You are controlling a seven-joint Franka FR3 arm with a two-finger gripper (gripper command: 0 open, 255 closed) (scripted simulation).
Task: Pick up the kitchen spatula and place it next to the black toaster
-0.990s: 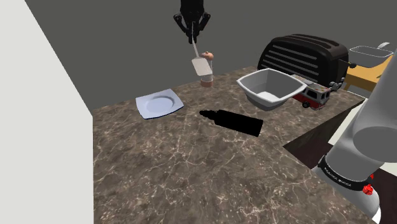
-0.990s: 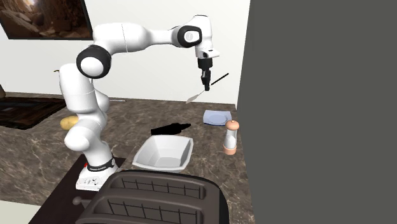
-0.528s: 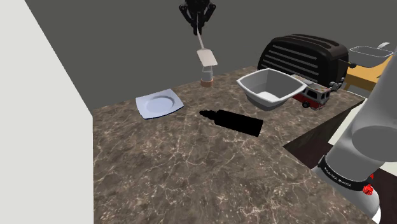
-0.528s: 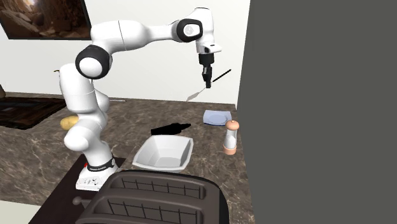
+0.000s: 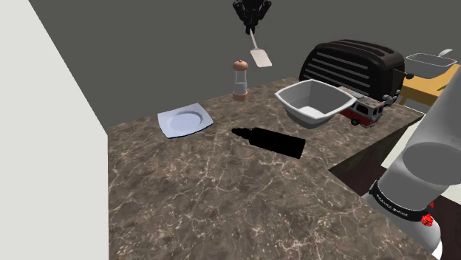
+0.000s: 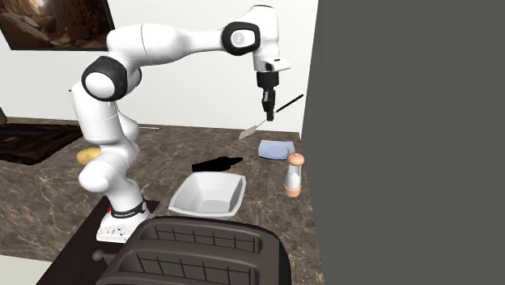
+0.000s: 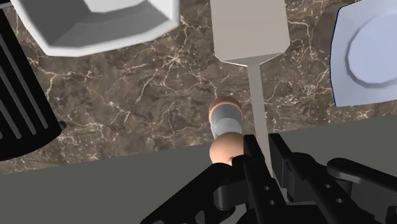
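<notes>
A pale grey spatula [image 5: 259,57] hangs high above the marbled counter, and my black gripper [image 5: 252,25] is shut on its thin handle. In the shoulder view the blade hovers just right of and above a pepper mill [image 5: 239,80]. The black toaster [image 5: 354,65] stands at the counter's far right. In the second exterior view the gripper [image 6: 268,112] holds the spatula [image 6: 251,129] slanted, with the toaster [image 6: 194,255] in the foreground. In the wrist view the fingers [image 7: 254,167] clasp the handle, and the blade [image 7: 249,28] points away over the counter, past the pepper mill [image 7: 224,119].
A white square bowl [image 5: 313,102] sits between the pepper mill and the toaster, with a toy fire truck [image 5: 366,111] beside it. A pale plate [image 5: 185,120] lies at the shoulder view's left. A flat black bottle shape [image 5: 270,138] lies mid-counter. A dark wall backs the counter.
The gripper has carried the spatula upward and toward the shoulder view's right, from in front of the pepper mill to beyond its right side, nearer the toaster.
</notes>
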